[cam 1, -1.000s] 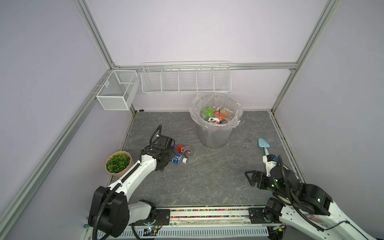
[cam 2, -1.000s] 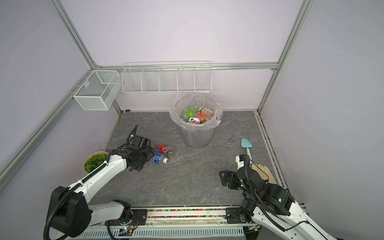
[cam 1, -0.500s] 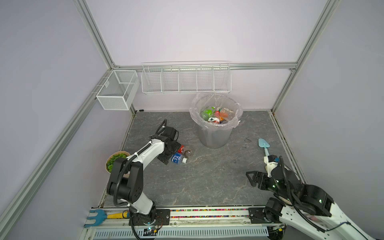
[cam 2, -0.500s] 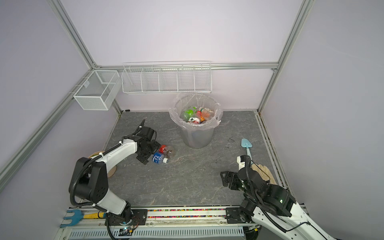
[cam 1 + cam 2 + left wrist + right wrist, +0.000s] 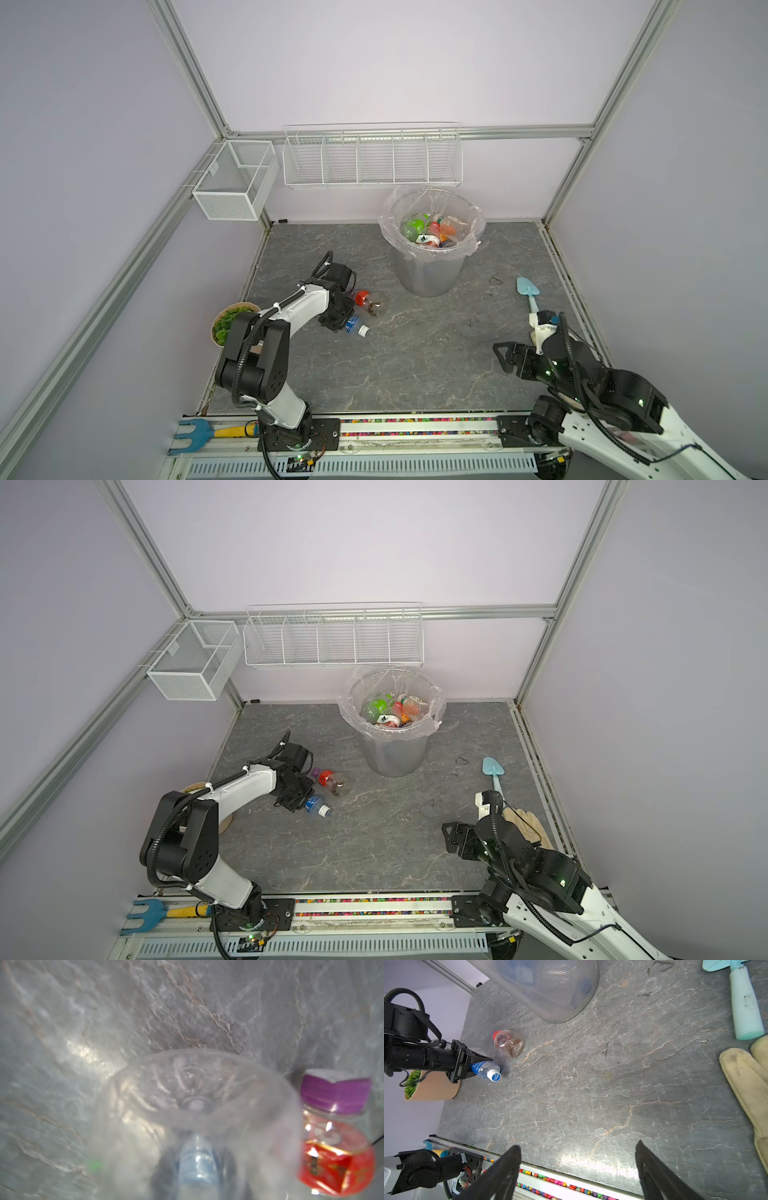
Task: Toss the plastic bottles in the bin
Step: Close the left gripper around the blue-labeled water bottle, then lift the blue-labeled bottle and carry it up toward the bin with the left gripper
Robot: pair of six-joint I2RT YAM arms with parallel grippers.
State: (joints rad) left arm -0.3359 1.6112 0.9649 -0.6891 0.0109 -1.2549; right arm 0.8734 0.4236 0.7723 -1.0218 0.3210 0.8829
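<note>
While the right gripper (image 5: 577, 1145) is hovering with its jaws spread, the left gripper (image 5: 477, 1068) is pinching a blue-labelled bottle (image 5: 488, 1071) at seven o'clock from the bin (image 5: 428, 270).

The grey marbled table (image 5: 415, 365) carries the bin (image 5: 428, 270) at the back and a plant pot (image 5: 226, 328) at its left edge. A red-label bottle (image 5: 365, 300) lies left of the bin, a blue-label bottle (image 5: 356, 326) just beside it. A trowel (image 5: 528, 291) and glove (image 5: 525, 825) lie at the right.

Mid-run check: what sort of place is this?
Probably a walled lab test cell, not a real room: aluminium frame posts, wire baskets on plain walls, a robot mounting rail in front.
</note>
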